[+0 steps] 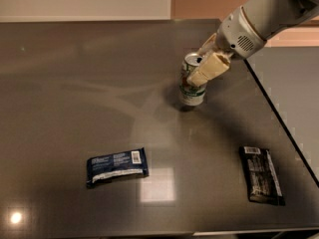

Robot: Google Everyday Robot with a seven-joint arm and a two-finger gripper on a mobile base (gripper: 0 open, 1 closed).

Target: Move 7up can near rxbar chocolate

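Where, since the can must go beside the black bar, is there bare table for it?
Bare table lies between the can and the black bar, and between that bar and the blue bar. Right of the black bar the edge crowds in. The hand grips the can's top.

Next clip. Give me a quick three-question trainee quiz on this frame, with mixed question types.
1. True or false: the gripper is closed around the 7up can.
2. Multiple choice: the rxbar chocolate lies A) at the far left corner; B) at the near right of the table; C) against the can.
3. Fill in: seen in the picture, the navy-wrapped bar lies near the front edge, to the ____ of the can.

Key: 1 true; 2 B; 3 left.
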